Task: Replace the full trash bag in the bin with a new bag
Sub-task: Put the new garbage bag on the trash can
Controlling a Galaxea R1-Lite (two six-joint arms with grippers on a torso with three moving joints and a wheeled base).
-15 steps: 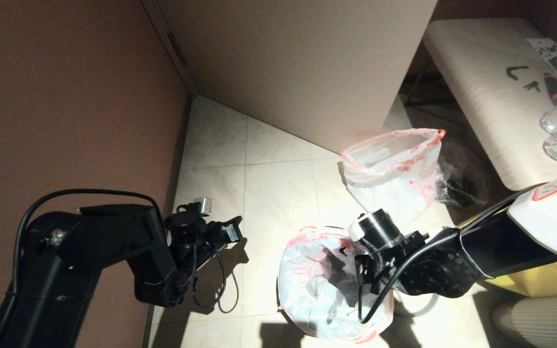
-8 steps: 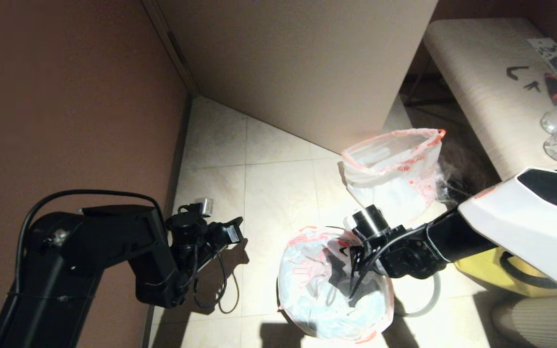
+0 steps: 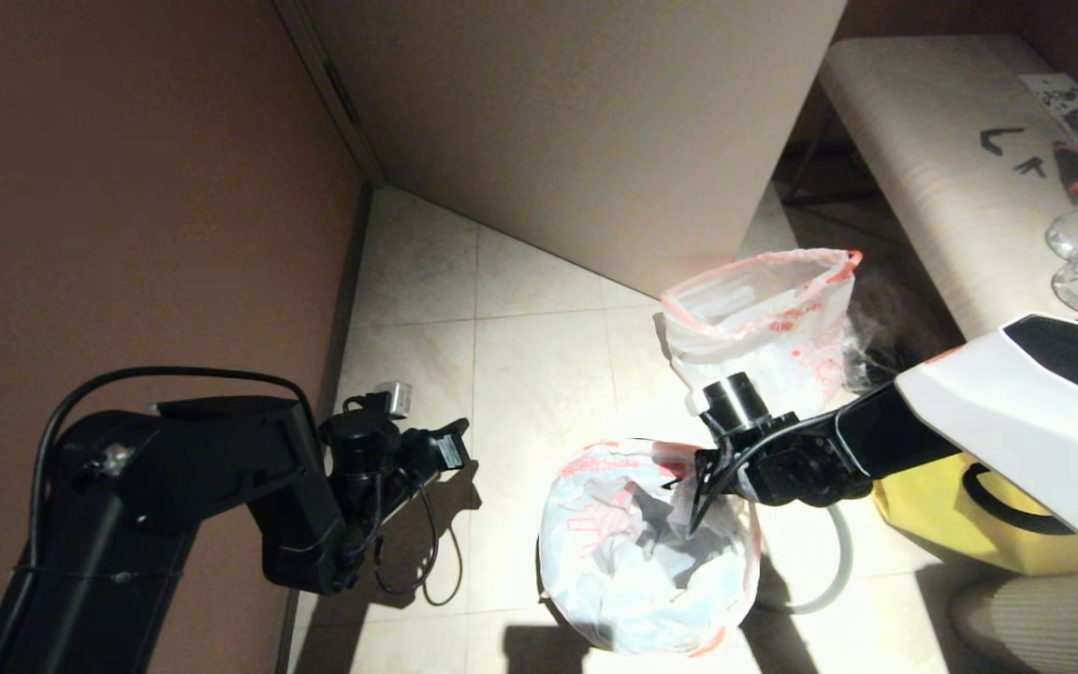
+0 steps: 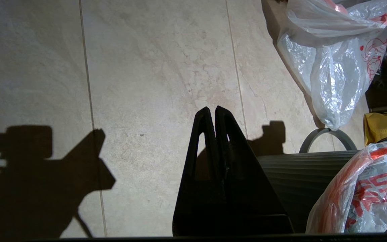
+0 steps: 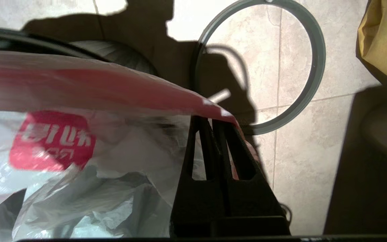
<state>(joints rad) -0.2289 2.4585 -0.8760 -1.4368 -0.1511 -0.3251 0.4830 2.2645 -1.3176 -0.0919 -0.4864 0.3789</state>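
Right gripper [image 5: 210, 122] is pinching the red hem of the bag [image 3: 633, 552] sitting in the bin [image 4: 291, 174], looks like; left gripper [image 4: 212, 112] is idling closed, empty, above floor.

Right end effector [image 3: 694, 484] pinched (left end effector [image 4: 212, 112] too)

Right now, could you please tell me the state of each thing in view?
bin: upright.
new bag: inside the bin, mouth open.
full trash bag: on the floor, mouth open.
hoop: off the bin, flat on floor.
right pincer: shut on the new bag's hem.
left pincer: shut, empty.
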